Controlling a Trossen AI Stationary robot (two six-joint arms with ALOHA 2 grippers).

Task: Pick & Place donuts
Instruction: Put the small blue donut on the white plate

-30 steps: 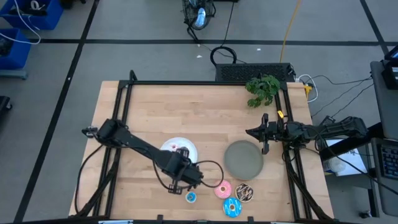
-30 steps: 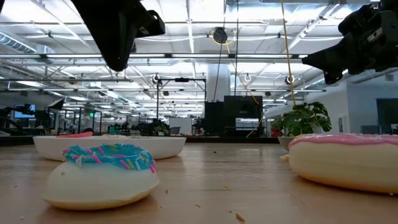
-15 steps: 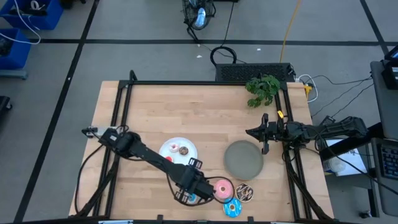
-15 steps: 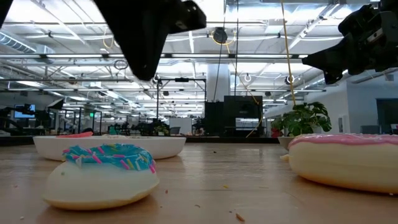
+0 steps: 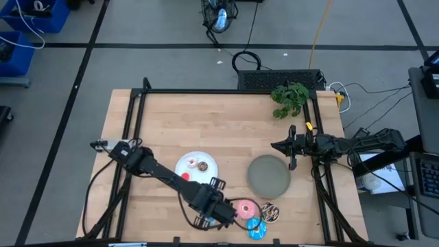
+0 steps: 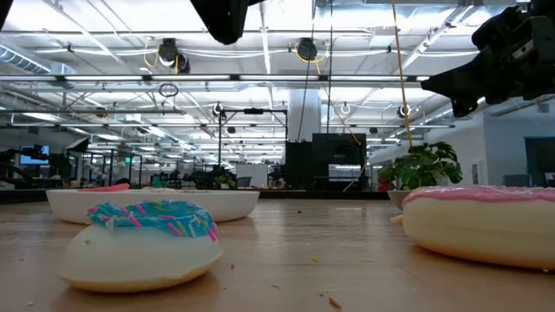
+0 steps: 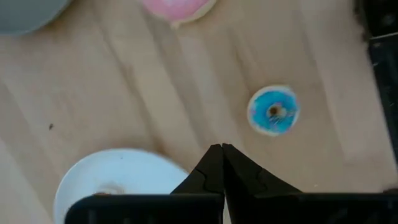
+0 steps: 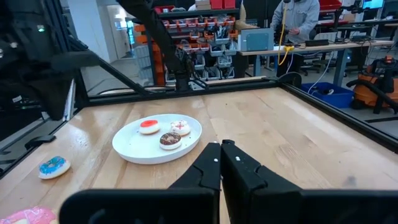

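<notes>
My left gripper (image 5: 221, 217) hovers shut above the near middle of the table and hides the small blue donut (image 7: 273, 111) in the high view. That donut lies flat on the wood (image 6: 143, 243). Just to its right lie the large pink donut (image 5: 245, 208), the large blue donut (image 5: 256, 228) and the sprinkled chocolate donut (image 5: 269, 213). The white plate (image 5: 206, 167) carries a small red donut (image 8: 149, 126), a whitish one (image 8: 180, 127) and a brown one (image 8: 170, 140). My right gripper (image 5: 276, 145) waits shut at the right side, raised beside the grey plate (image 5: 269, 175).
A green plant (image 5: 289, 98) stands at the far right corner. A black frame (image 5: 206, 91) runs along the table's edges. Bare wood lies between the white plate and the far edge. A person (image 8: 298, 15) stands at a bench far behind the table.
My left gripper has swung from beside the white plate toward the near edge and to the right. It now stands over the small blue donut, close to the pink one. The donuts and plates have stayed in place.
</notes>
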